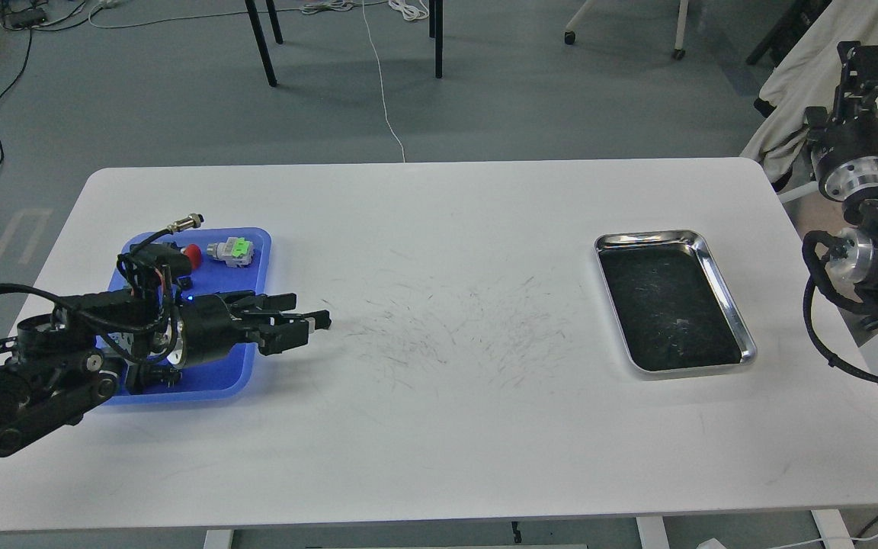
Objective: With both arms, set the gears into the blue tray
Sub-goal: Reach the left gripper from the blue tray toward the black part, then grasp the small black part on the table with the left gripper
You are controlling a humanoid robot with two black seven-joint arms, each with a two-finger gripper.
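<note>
The blue tray (252,252) lies at the table's left and holds push-button switches; my left arm covers most of it. My left gripper (315,323) reaches low over the tray's right rim onto the white table. Its dark fingers look slightly apart, and nothing is visibly held. One small black gear shows in the blue tray; the gripper and arm hide whatever lies under them. My right gripper (866,61) is raised off the table's far right edge, pointing up and away.
A shiny steel tray (744,335) with a dark inside lies at the right of the table (454,427). A red-capped switch (192,255) and a grey and green part (232,251) sit at the blue tray's back. Chair legs and cables are on the floor beyond.
</note>
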